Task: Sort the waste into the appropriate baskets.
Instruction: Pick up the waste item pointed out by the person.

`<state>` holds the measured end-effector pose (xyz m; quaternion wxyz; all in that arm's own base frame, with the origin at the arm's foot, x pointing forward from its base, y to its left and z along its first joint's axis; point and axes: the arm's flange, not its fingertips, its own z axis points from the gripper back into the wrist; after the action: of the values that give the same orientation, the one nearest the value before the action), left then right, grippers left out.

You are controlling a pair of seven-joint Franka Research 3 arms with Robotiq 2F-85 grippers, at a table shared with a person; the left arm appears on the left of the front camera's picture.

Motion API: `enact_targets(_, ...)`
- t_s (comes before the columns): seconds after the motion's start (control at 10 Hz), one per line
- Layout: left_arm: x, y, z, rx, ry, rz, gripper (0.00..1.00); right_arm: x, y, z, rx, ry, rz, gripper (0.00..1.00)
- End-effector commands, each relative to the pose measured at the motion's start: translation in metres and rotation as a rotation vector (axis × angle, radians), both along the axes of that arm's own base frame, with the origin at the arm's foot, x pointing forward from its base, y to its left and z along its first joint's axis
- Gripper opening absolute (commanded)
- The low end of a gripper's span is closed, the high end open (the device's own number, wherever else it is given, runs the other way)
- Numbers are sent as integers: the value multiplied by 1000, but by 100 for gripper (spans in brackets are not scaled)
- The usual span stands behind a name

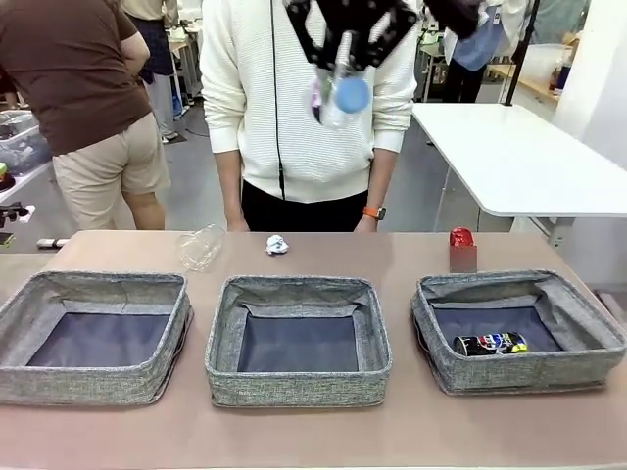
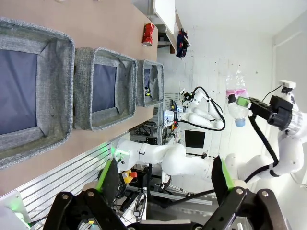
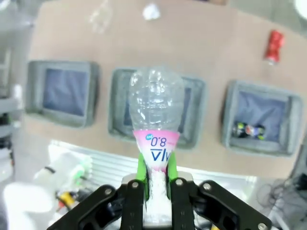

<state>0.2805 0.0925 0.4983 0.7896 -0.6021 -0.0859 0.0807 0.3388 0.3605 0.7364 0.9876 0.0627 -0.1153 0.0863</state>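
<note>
My right gripper (image 1: 345, 44) hangs high above the middle basket (image 1: 294, 384), shut on the pink-labelled clear bottle (image 1: 338, 93), whose blue cap points toward the front camera. In the right wrist view the bottle (image 3: 156, 103) stands up between the green pads (image 3: 140, 167). My left gripper (image 2: 163, 179) is open and holds nothing. A crushed bottle (image 1: 201, 247) and a white paper ball (image 1: 277, 245) lie behind the baskets. The red can (image 1: 460, 238) lies at the back right. A dark can (image 1: 490, 344) lies in the right basket (image 1: 534, 374). The left basket (image 1: 88, 384) holds nothing.
A person in a white sweater (image 1: 294, 127) stands at the far edge, hands down by the table. Another person (image 1: 88, 98) stands behind on the left. A white table (image 1: 519, 157) is off to the right.
</note>
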Motion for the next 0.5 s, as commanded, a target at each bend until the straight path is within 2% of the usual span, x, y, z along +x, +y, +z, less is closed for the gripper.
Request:
enact_targets(0.0,0,-2,4,-21,-1,4,100,4,13,15,33,11,87,18)
enact_targets(0.2,0,-2,4,-21,-1,4,100,3,23,12,42,26,122,18)
enact_targets(0.4,0,-2,4,-21,-1,4,100,4,20,14,44,3,103,18)
